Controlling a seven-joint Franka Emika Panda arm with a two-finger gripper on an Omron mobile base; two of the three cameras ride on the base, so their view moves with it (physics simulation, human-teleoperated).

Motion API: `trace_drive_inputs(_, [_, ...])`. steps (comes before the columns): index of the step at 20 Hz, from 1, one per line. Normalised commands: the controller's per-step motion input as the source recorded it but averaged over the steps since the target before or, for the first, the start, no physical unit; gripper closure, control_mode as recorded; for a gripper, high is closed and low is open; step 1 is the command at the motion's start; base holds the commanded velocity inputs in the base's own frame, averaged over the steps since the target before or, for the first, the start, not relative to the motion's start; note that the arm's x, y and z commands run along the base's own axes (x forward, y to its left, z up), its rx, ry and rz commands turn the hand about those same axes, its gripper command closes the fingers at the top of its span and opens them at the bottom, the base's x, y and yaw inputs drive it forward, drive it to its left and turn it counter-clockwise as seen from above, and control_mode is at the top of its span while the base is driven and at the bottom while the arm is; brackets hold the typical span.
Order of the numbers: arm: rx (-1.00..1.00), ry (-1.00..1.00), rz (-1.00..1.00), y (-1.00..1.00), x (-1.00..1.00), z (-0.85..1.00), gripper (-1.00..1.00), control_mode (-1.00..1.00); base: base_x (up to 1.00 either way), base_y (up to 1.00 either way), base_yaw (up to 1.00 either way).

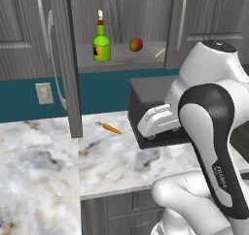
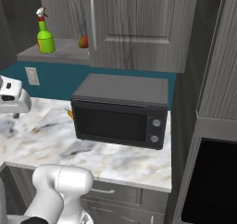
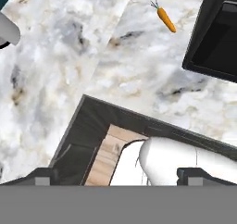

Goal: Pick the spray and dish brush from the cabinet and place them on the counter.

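The cabinet (image 1: 127, 60) stands open above the counter (image 1: 109, 159). On its grey shelf the green spray (image 1: 101, 42) stands upright at the left, also seen from the other side as the spray (image 2: 45, 36). The pale dish brush (image 1: 160, 53) lies at the shelf's right end. My gripper (image 3: 118, 176) hangs open and empty, pointing down over the counter's front edge. In the left base view the gripper (image 1: 153, 135) sits in front of the microwave, well below and to the right of the spray.
A red-yellow apple (image 1: 136, 45) rests on the shelf between spray and brush. A black microwave (image 2: 120, 109) occupies the counter on the right. An orange carrot (image 1: 112, 128) lies by it. The open cabinet door (image 1: 68, 59) juts out at the left.
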Motion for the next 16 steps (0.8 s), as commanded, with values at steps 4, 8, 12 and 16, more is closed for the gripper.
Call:
trace_drive_inputs(4, [-0.33,-0.11,-0.02,-0.22,0.17,0.00,-1.00,-1.00,0.00,0.00,0.00])
trace_drive_inputs(8, [-0.15,-0.03,-0.29,-0.30,0.21,0.00,-1.00,-1.00,0.00,0.00,0.00])
trace_drive_inputs(12, [-0.01,-0.15,-0.22,-0.37,0.16,0.00,-1.00,-1.00,0.00,0.00,0.00])
trace_drive_inputs(16, [-0.01,-0.17,0.01,-0.14,0.40,0.07,-1.00,-1.00,0.00,0.00,0.00])
